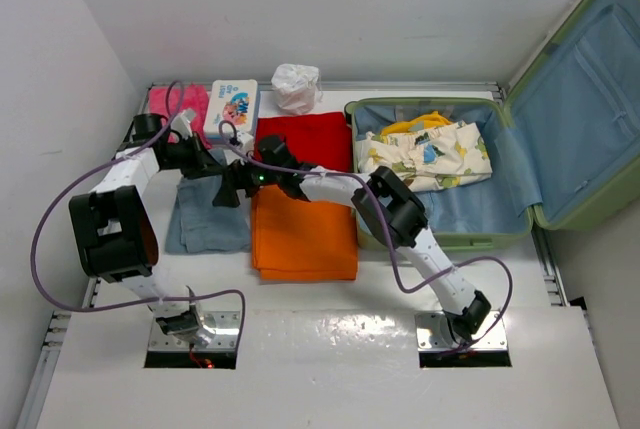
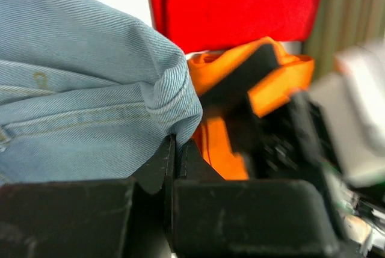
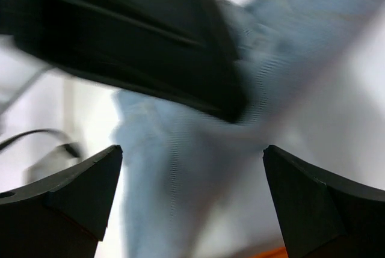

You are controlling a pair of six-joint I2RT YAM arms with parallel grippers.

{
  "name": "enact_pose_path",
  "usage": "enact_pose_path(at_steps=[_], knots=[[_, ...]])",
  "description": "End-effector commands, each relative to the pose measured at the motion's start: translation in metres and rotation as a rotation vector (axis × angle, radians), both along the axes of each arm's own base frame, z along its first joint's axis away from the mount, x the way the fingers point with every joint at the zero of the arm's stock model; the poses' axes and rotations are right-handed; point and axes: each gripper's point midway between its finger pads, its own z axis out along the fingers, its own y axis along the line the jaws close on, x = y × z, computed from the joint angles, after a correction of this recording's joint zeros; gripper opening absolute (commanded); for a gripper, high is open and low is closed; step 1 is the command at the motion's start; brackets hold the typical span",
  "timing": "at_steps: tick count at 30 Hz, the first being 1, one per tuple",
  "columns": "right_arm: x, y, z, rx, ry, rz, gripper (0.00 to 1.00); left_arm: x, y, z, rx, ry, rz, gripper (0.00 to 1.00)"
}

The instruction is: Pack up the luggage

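Packing is judged to be at an early stage. The luggage (image 1: 480,211) lies open at the right of the table, its lid raised. One printed garment (image 1: 425,159) is seen inside the base. Not yet packed and noted on the table are the jeans (image 1: 205,219), an orange cloth (image 1: 305,234), a red cloth (image 1: 305,139), a pink cloth (image 1: 180,101), a box (image 1: 232,109) and a white bag (image 1: 297,87). The left claw (image 2: 175,150) is closed tight on a fold of the jeans, which appears lifted. The right claw (image 3: 192,168) is spread fully and holds nothing; it is poised just beside the left claw, facing the jeans. The jeans are judged to be the item in hand, and their transfer to the luggage is not yet made
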Motion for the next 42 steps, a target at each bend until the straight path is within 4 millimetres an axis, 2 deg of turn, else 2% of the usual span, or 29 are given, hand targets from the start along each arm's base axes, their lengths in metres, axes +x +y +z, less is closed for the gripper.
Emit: enact_pose_path(at_steps=[1, 5, 8, 11, 12, 13, 14, 15, 18, 19, 20, 21, 22, 23, 24, 25, 26, 28, 29, 30, 31, 32, 34, 36, 37, 38, 39, 41, 42], knots=[[0.027, 0.007, -0.002, 0.002, -0.128, -0.104, 0.99, 0.003, -0.011, 0.026, -0.074, -0.073, -0.078, 0.0], [0.051, 0.002, -0.009, -0.027, -0.166, -0.234, 0.96, -0.004, -0.018, 0.023, -0.117, -0.052, -0.093, 0.0], [0.054, 0.004, -0.004, -0.004, -0.185, -0.245, 0.81, -0.008, -0.02, 0.024, -0.125, -0.053, -0.098, 0.0], [0.054, 0.011, 0.017, 0.078, -0.192, -0.216, 0.53, -0.007, -0.019, 0.022, -0.117, -0.051, -0.093, 0.05], [0.05, 0.014, 0.02, 0.09, -0.173, -0.212, 0.08, -0.007, -0.015, 0.025, -0.114, -0.06, -0.084, 0.23], [0.055, 0.015, 0.03, 0.11, -0.164, -0.238, 0.0, -0.007, -0.015, 0.025, -0.114, -0.06, -0.084, 0.45], [0.056, 0.015, 0.035, 0.116, -0.157, -0.245, 0.0, -0.006, -0.01, 0.028, -0.102, -0.069, -0.067, 0.75], [0.057, 0.014, 0.046, 0.125, -0.151, -0.248, 0.0, -0.006, -0.004, 0.03, -0.085, -0.085, -0.058, 0.87], [0.061, 0.002, 0.086, 0.187, -0.109, -0.226, 0.0, 0.012, 0.027, 0.063, -0.026, -0.189, 0.046, 0.94], [0.059, -0.007, 0.085, 0.178, -0.073, -0.203, 0.0, 0.019, 0.037, 0.072, -0.02, -0.222, 0.072, 0.94], [0.06, -0.019, 0.115, 0.218, -0.029, -0.218, 0.0, 0.025, 0.054, 0.088, -0.011, -0.256, 0.114, 0.95], [0.066, -0.033, 0.114, 0.21, 0.01, -0.231, 0.0, 0.029, 0.061, 0.096, -0.009, -0.275, 0.134, 0.95], [0.054, -0.037, 0.121, 0.223, 0.077, -0.179, 0.0, 0.031, 0.065, 0.101, -0.003, -0.288, 0.142, 0.95], [0.057, -0.056, 0.124, 0.216, 0.113, -0.193, 0.0, 0.032, 0.071, 0.105, 0.01, -0.305, 0.146, 0.95], [0.056, -0.069, 0.143, 0.231, 0.137, -0.194, 0.0, 0.034, 0.075, 0.105, 0.03, -0.308, 0.163, 0.95], [0.046, -0.078, 0.147, 0.224, 0.174, -0.149, 0.0, 0.033, 0.075, 0.105, 0.044, -0.324, 0.154, 0.95], [0.051, -0.102, 0.154, 0.219, 0.186, -0.172, 0.0, 0.031, 0.076, 0.097, 0.053, -0.309, 0.158, 0.95], [0.028, -0.126, 0.173, 0.18, 0.274, -0.122, 0.0, 0.03, 0.077, 0.09, 0.063, -0.301, 0.161, 0.95], [0.038, -0.151, 0.162, 0.158, 0.336, -0.162, 0.0, 0.028, 0.078, 0.086, 0.07, -0.3, 0.167, 0.95], [0.021, -0.169, 0.168, 0.116, 0.415, -0.149, 0.0, 0.03, 0.079, 0.088, 0.074, -0.31, 0.167, 0.95], [0.011, -0.182, 0.159, 0.089, 0.466, -0.132, 0.0, 0.028, 0.079, 0.081, 0.076, -0.292, 0.174, 0.95], [0.015, -0.203, 0.154, 0.074, 0.506, -0.161, 0.0, 0.027, 0.079, 0.083, 0.081, -0.307, 0.174, 0.95], [0.004, -0.252, 0.135, 0.015, 0.607, -0.199, 0.0, 0.028, 0.08, 0.08, 0.093, -0.322, 0.167, 0.95], [-0.007, -0.286, 0.118, -0.051, 0.682, -0.23, 0.0, 0.028, 0.081, 0.076, 0.099, -0.319, 0.173, 0.95], [-0.002, -0.304, 0.111, -0.062, 0.716, -0.271, 0.0, 0.029, 0.079, 0.075, 0.106, -0.317, 0.171, 0.95], [-0.02, -0.318, 0.099, -0.121, 0.826, -0.28, 0.0, 0.029, 0.079, 0.075, 0.106, -0.317, 0.171, 0.95], [-0.011, -0.342, 0.095, -0.122, 0.837, -0.331, 0.0, 0.029, 0.079, 0.075, 0.112, -0.321, 0.166, 0.95], [-0.012, -0.366, 0.072, -0.212, 0.741, -0.34, 0.0, 0.031, 0.08, 0.078, 0.116, -0.33, 0.166, 0.95], [-0.028, -0.384, 0.067, -0.267, 0.824, -0.357, 0.0, 0.031, 0.08, 0.078, 0.122, -0.334, 0.161, 0.95]])
